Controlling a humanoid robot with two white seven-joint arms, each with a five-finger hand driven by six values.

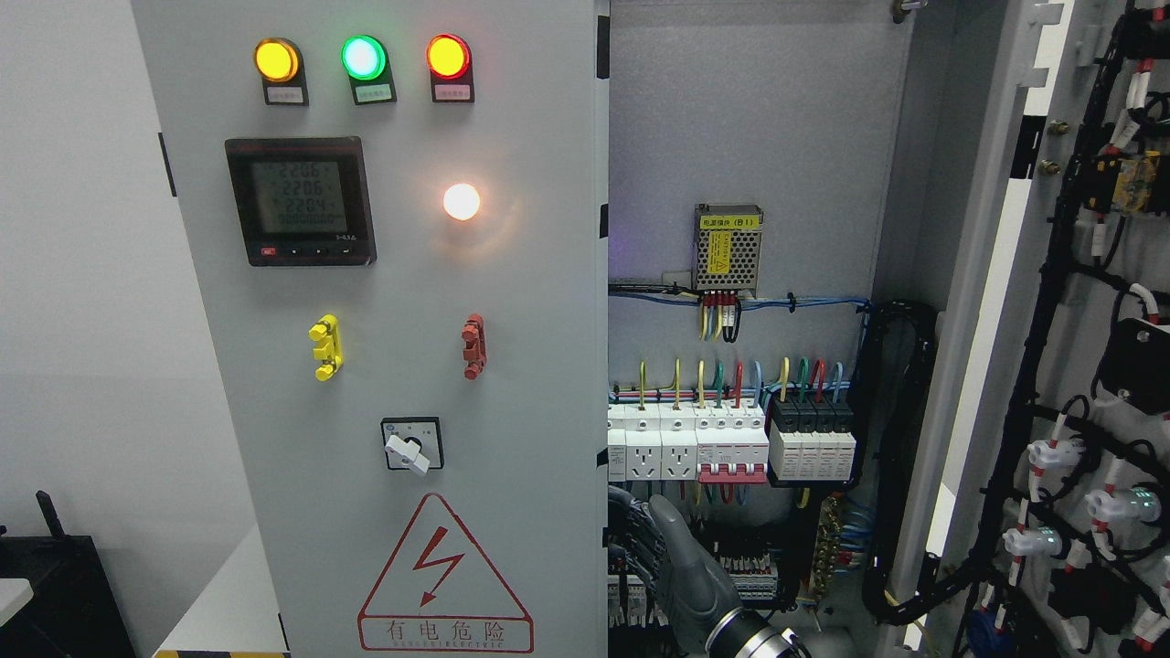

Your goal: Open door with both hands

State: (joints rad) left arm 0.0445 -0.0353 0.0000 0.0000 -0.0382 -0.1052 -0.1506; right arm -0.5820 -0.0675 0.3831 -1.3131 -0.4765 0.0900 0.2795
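Observation:
The grey cabinet's left door [512,302] is closed and carries lamps, a meter and a warning triangle. The right door [1051,302] stands swung wide open at the picture's right, with its inner wiring showing. My right hand [644,548], in grey and black, comes up from the bottom edge just right of the middle. It sits inside the open bay, against the left door's free right edge. Its fingers [629,541] curl at that edge and the thumb points up. No left arm shows.
Inside the open bay are a power supply [728,247], rows of breakers [731,443] and coloured wires close above my hand. A black cable bundle [900,475] runs down the bay's right side. A dark object [55,594] sits at lower left.

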